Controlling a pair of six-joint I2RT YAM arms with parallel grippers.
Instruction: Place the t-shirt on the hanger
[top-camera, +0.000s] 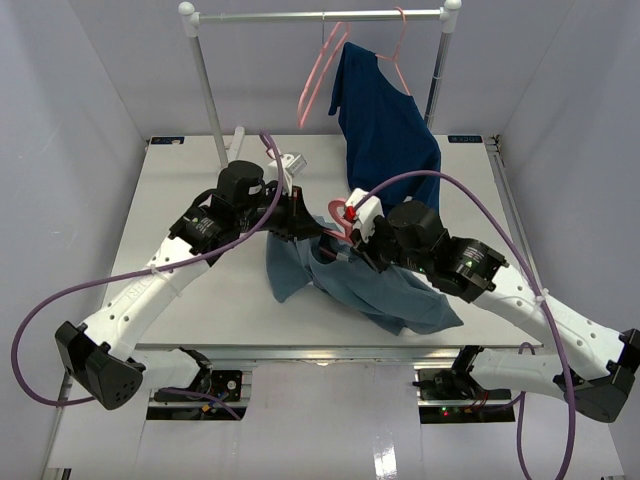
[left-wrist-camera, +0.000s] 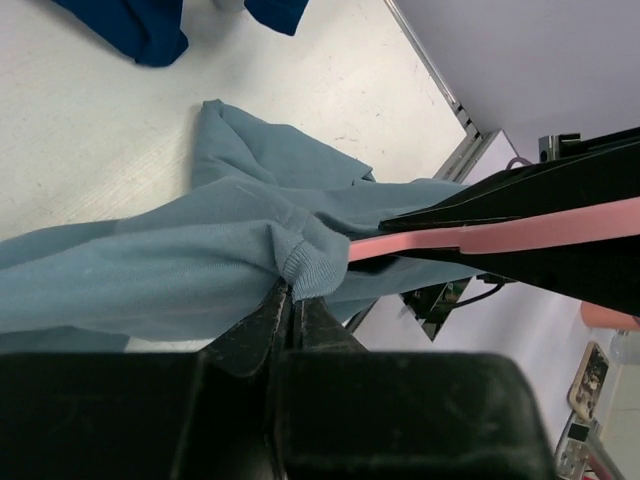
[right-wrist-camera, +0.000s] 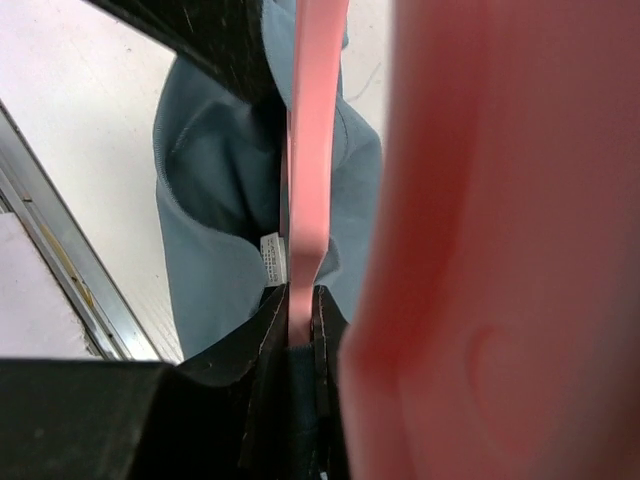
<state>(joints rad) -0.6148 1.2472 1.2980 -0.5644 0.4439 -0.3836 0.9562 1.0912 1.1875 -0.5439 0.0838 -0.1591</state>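
Observation:
The slate blue-grey t-shirt (top-camera: 385, 295) lies crumpled on the table between the arms, part of it lifted. My left gripper (top-camera: 316, 234) is shut on its ribbed collar (left-wrist-camera: 305, 262); in the left wrist view the gripper (left-wrist-camera: 292, 300) has its jaws pressed together on the fabric. My right gripper (top-camera: 342, 243) is shut on the pink hanger (top-camera: 341, 222); in the right wrist view the gripper (right-wrist-camera: 300, 318) clamps the hanger bar (right-wrist-camera: 312, 130), which runs into the collar opening beside a white label (right-wrist-camera: 272, 258). The hanger arm (left-wrist-camera: 500, 232) reaches to the collar.
A metal clothes rail (top-camera: 320, 15) stands at the back. It holds an empty pink hanger (top-camera: 318, 80) and another hanger (top-camera: 400, 50) carrying the dark navy shirt (top-camera: 385, 130), whose hem (left-wrist-camera: 140, 30) reaches the table. The table's front edge is near.

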